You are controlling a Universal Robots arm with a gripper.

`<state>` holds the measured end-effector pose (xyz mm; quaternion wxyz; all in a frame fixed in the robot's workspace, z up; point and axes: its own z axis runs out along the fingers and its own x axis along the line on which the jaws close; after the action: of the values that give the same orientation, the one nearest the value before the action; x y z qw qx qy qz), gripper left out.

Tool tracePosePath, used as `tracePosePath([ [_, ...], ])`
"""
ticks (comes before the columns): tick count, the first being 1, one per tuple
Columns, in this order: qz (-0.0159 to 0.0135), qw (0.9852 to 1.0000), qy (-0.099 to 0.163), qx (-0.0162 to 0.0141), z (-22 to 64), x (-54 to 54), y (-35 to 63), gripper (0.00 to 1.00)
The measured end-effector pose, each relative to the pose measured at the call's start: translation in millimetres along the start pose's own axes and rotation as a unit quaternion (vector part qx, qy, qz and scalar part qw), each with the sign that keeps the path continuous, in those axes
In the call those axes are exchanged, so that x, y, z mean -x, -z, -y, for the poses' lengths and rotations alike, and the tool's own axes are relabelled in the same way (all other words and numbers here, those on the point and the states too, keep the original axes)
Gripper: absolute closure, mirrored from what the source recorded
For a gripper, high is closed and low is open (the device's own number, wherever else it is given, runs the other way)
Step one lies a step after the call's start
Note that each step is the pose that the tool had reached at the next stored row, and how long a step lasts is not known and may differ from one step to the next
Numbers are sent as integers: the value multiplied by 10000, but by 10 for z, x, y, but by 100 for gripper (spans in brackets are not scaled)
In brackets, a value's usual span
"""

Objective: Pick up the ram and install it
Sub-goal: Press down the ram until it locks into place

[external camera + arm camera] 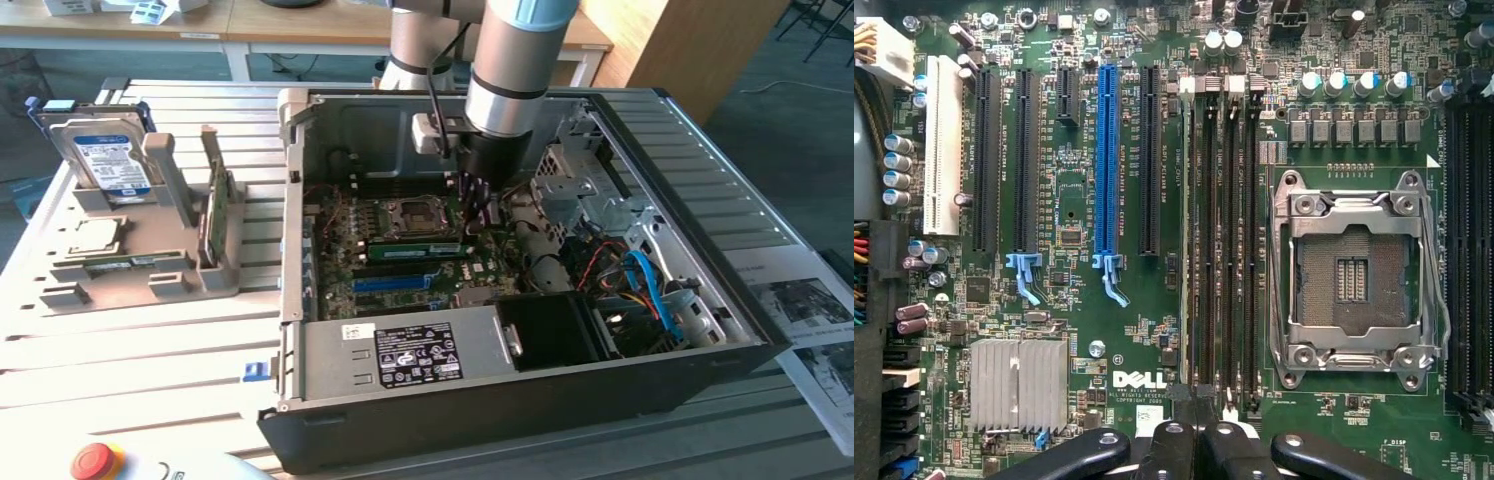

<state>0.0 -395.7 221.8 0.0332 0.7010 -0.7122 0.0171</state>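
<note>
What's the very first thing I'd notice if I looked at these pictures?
A big open computer case sits on the slatted table, with the robot arm reaching down into its middle. Its shut claw hangs just over the green motherboard, by the memory slots and the shiny empty processor socket. At the exterior view's left, a grey stand holds a hard drive.

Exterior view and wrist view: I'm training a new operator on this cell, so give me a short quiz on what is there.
1. True or false: a cooler sits on the CPU socket.
2. Where does the hard drive stand? A in the computer case; B in the grey holder at the exterior view's left; C on the floor.
3. Fill in: the gripper hangs above the ____.
Key: 1 false; 2 B; 3 motherboard.
</note>
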Motion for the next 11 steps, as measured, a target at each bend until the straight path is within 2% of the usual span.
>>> tracePosePath([
  [6,9,10000,-1,1,0,1,13,90],
  [11,2,10000,0,13,-2,-6,96,90],
])
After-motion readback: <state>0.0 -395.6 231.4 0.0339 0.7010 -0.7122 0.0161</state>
